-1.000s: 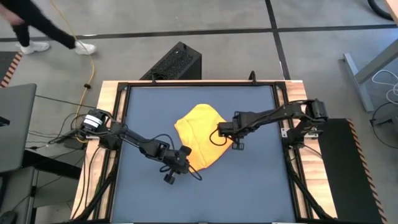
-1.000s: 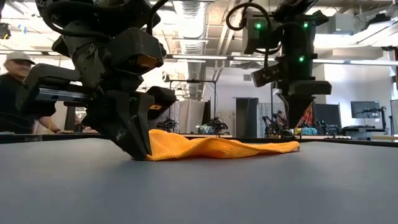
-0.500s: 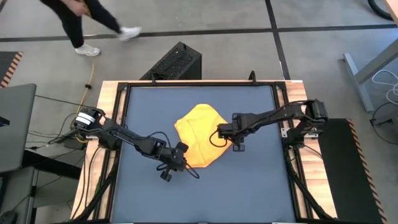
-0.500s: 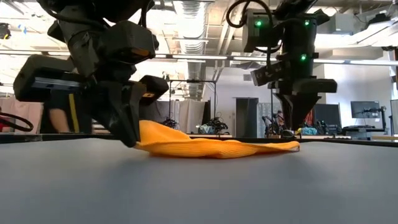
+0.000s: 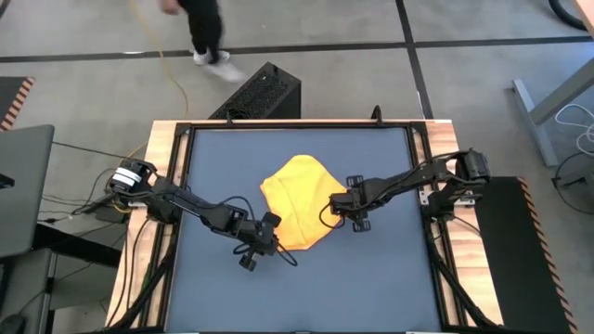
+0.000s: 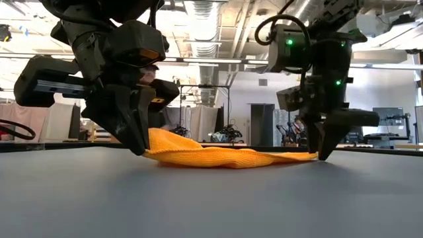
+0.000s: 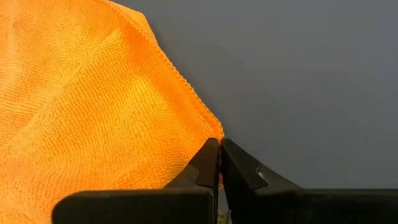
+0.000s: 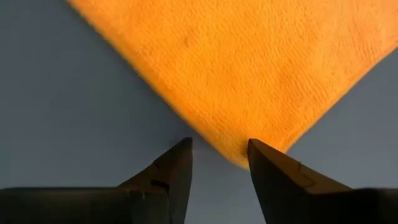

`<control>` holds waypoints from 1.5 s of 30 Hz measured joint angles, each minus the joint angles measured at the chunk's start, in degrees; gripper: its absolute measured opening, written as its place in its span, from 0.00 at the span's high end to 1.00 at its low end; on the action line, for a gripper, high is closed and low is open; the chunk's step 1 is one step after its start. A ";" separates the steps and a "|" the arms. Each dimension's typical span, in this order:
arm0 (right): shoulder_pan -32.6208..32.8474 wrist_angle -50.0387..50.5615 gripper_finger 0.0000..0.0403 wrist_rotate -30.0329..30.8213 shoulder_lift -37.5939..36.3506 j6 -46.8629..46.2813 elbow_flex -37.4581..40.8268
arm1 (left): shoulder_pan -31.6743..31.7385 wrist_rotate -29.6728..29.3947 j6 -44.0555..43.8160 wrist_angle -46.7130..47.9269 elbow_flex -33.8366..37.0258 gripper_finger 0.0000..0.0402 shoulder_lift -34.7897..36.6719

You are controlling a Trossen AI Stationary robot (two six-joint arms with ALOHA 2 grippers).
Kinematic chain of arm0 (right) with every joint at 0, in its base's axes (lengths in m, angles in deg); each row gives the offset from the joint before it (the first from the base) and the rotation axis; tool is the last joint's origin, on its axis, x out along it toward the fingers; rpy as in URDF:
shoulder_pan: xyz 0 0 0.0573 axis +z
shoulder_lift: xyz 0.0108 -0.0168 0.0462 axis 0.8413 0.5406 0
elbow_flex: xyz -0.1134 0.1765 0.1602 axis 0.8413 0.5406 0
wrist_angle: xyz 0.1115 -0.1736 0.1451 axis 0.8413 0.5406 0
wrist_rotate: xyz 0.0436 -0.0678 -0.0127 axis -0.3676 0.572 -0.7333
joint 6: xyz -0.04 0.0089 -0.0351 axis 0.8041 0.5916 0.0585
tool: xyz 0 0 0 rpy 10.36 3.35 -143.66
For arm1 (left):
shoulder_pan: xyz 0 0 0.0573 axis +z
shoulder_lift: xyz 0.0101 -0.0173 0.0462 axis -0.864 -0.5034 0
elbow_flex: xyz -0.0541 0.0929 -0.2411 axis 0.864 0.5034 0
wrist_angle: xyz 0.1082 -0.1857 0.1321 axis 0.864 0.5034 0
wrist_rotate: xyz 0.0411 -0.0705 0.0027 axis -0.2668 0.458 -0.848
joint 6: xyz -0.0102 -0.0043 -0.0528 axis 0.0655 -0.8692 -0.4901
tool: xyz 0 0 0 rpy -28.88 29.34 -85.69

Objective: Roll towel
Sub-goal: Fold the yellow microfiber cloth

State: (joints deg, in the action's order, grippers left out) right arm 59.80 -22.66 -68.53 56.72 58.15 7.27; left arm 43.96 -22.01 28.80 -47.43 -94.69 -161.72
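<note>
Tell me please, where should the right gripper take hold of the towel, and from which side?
Probably at the pointed corner of the towel nearest the right gripper, coming from the table's right side. That corner lies flat, thin and free, right between the open fingers. The left gripper is shut on the towel's opposite edge, lifting it slightly.

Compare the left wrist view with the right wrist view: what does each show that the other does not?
Only the left wrist view shows the left claw shut on a corner of the bright yellow soft cloth towel, its two dark fingers pressed together over the hem.

Only the right wrist view shows the right claw open, fingers apart on either side of another towel corner, which pokes into the gap without being pinched.

Both show yellow cloth lying on the plain grey table surface, and neither shows the other arm.
</note>
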 joint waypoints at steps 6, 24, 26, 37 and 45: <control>-0.42 -3.72 0.55 1.45 -0.14 1.05 1.67 | 0.00 0.02 -0.12 -0.13 -0.04 1.00 0.02; -1.43 -2.60 0.95 -1.36 0.19 -1.86 0.01 | -3.49 -4.07 -0.96 0.86 -0.09 1.00 8.56; -1.40 1.21 0.96 -1.83 0.20 -3.58 -3.48 | -3.85 -5.46 -0.95 2.23 -0.09 1.00 12.38; 2.03 29.20 0.98 -2.83 -0.72 -9.95 -30.04 | -8.84 -15.09 -2.51 12.14 -0.11 1.00 30.16; 8.96 36.01 0.98 -3.19 -0.72 -16.64 -46.12 | -14.15 -25.56 -3.45 14.59 -0.10 1.00 38.73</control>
State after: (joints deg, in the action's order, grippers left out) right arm 68.76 13.35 -71.72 56.00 41.51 -38.85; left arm 29.81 -47.57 25.36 -32.84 -94.79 -122.99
